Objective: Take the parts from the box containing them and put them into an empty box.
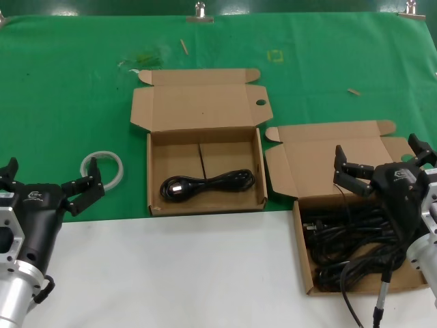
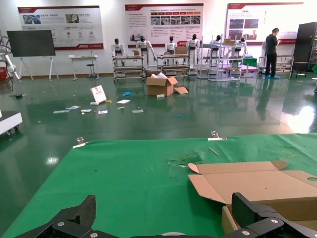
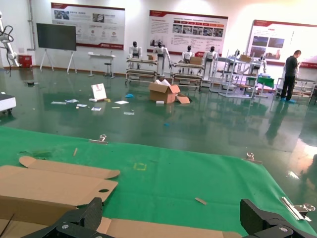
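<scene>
One cable (image 1: pixel 207 184) lies in the middle box (image 1: pixel 205 205); right gripper (image 1: pixel 381 162) spread wide above the parts (image 1: pixel 348 239); left gripper (image 1: pixel 48 184) released.

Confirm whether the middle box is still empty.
No, one coiled black cable already lies in the middle box.

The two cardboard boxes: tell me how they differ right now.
The middle box holds a single coiled black cable; the right box is crowded with a tangle of cables. The middle box sits square on the green cloth, its floor showing; the right box sits askew on the white surface, its floor hidden. Both are shallow, tan and open-lidded.
</scene>
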Tool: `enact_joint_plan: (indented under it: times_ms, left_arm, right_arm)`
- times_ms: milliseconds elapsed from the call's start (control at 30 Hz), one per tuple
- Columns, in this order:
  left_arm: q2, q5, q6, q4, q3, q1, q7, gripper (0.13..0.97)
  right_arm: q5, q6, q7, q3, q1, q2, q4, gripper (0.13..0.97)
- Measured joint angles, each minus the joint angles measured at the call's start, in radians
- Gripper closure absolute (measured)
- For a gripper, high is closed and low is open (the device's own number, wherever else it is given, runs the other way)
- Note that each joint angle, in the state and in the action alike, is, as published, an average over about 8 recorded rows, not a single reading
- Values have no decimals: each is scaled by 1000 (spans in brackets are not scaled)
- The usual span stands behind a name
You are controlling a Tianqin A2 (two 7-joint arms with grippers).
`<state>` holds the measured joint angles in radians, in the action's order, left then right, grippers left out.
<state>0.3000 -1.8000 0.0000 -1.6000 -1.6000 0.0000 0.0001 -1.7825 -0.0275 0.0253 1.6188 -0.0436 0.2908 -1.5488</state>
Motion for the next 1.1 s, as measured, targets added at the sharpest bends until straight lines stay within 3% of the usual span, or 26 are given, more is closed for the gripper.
enact_joint_plan:
  times_ms: [1100]
  left_arm:
    - [0, 0, 0, 0, 0, 0, 0, 132]
  right_arm:
    - [0, 0, 0, 0, 0, 0, 0, 129]
